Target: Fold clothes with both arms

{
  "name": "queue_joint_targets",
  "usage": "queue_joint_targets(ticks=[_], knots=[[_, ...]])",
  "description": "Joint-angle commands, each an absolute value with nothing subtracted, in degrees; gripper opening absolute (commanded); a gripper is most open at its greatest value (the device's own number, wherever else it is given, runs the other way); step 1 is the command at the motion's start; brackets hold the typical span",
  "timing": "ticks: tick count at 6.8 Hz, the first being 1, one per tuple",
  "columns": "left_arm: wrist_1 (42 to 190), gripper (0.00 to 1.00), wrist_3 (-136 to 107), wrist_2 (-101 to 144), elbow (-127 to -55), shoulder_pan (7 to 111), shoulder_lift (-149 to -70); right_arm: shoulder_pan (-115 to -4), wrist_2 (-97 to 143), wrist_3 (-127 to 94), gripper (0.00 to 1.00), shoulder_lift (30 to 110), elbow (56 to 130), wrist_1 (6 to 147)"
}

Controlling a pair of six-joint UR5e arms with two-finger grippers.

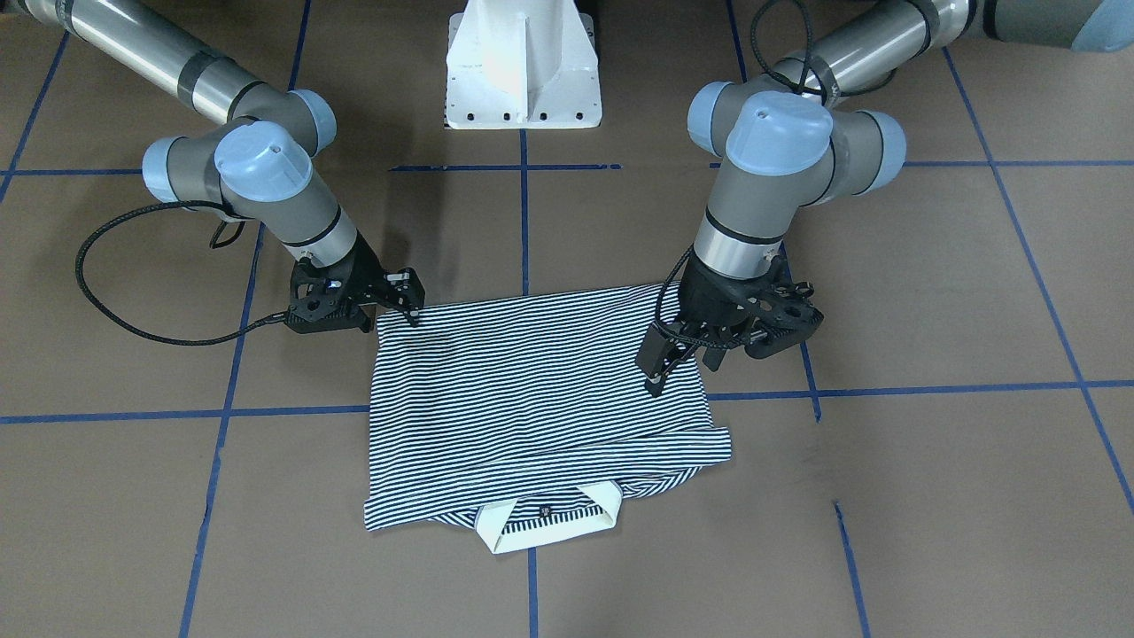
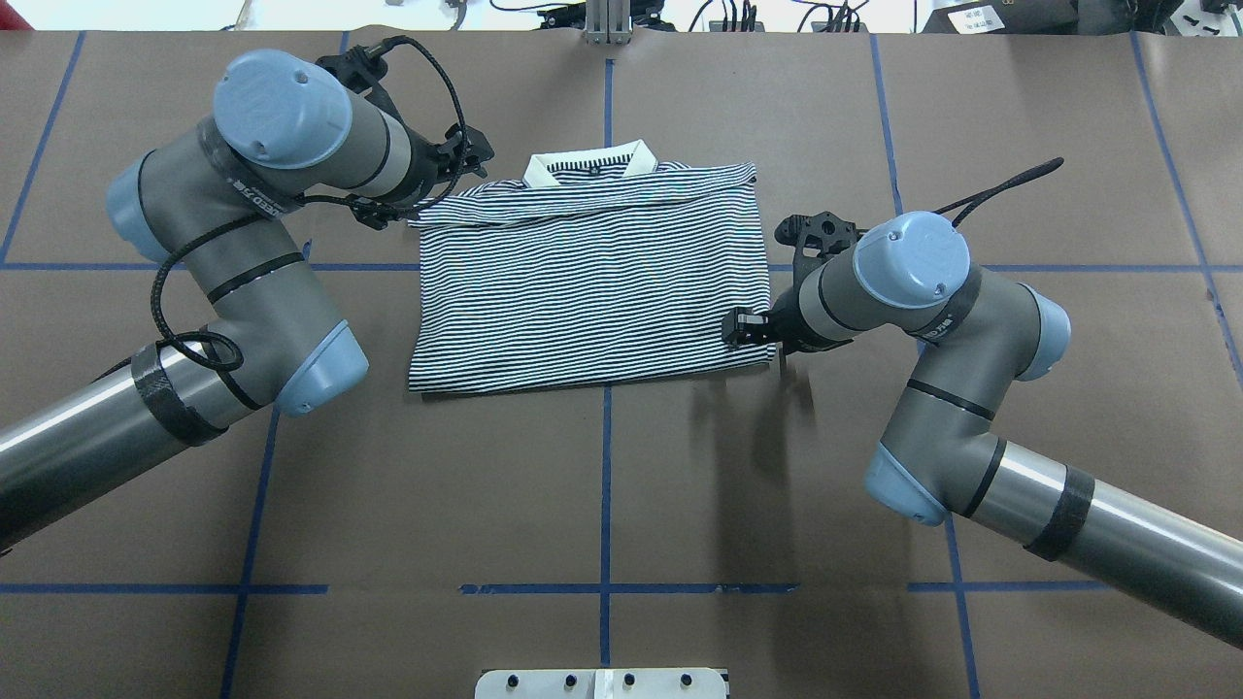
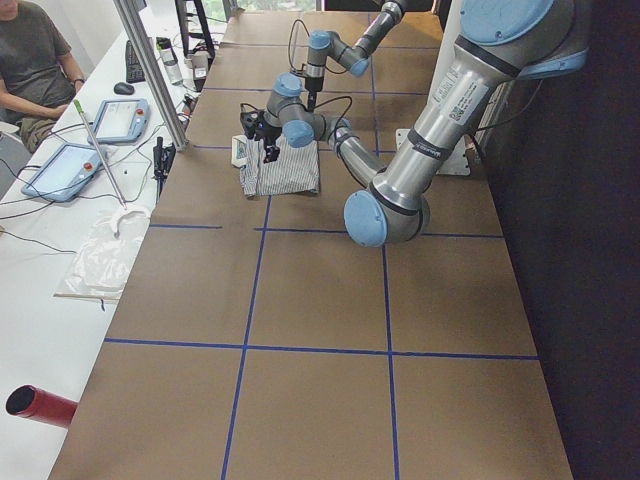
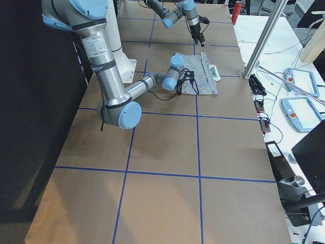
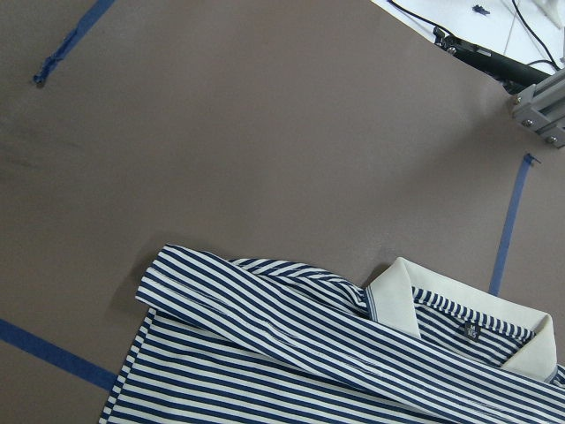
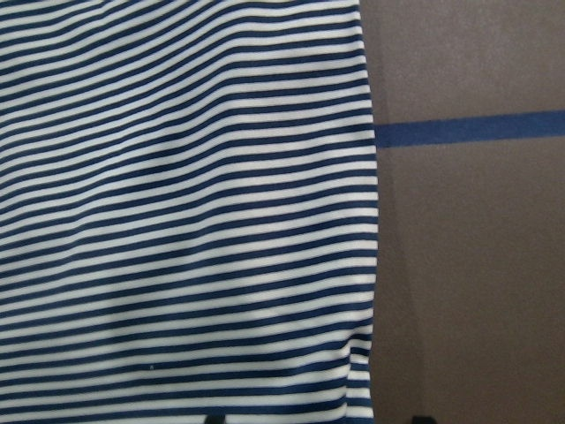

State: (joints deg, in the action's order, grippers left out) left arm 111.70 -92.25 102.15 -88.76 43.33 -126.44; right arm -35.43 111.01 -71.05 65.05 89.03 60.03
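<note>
Shirt (image 1: 532, 390) folded; left pincer (image 1: 657, 379), right pincer (image 1: 412, 315) at its edges.

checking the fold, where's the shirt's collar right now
In the overhead view the cream collar lies at the shirt's far edge from the robot, on the central blue tape line.

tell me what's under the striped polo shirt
The polo shirt lies flat on the brown table. Blue tape lines run in under its edges; their crossing is covered. Anything else beneath is hidden.

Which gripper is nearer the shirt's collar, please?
The left gripper, beside the shirt nearer its collar; the right gripper is at a hem corner.
</note>
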Motion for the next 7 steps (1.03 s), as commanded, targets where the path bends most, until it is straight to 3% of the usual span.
queue_joint_targets(ticks=[1, 4, 5, 7], knots=[[111.8, 0.99, -91.76, 102.22, -88.59, 43.33, -126.12, -35.42, 111.18, -71.02, 0.01, 65.04, 88.59, 60.12], [111.8, 0.98, -91.76, 102.22, -88.77, 43.33, -126.3, -35.33, 110.92, -71.02, 0.0, 66.18, 89.9, 60.03], [111.8, 0.98, -91.84, 102.22, -88.94, 43.33, -126.39, -35.33, 110.92, -71.1, 0.0, 69.31, 94.18, 60.03], [111.71, 0.98, -92.28, 102.3, -90.26, 43.24, -126.47, -31.4, 111.35, -71.89, 0.0, 83.69, 109.0, 59.94]])
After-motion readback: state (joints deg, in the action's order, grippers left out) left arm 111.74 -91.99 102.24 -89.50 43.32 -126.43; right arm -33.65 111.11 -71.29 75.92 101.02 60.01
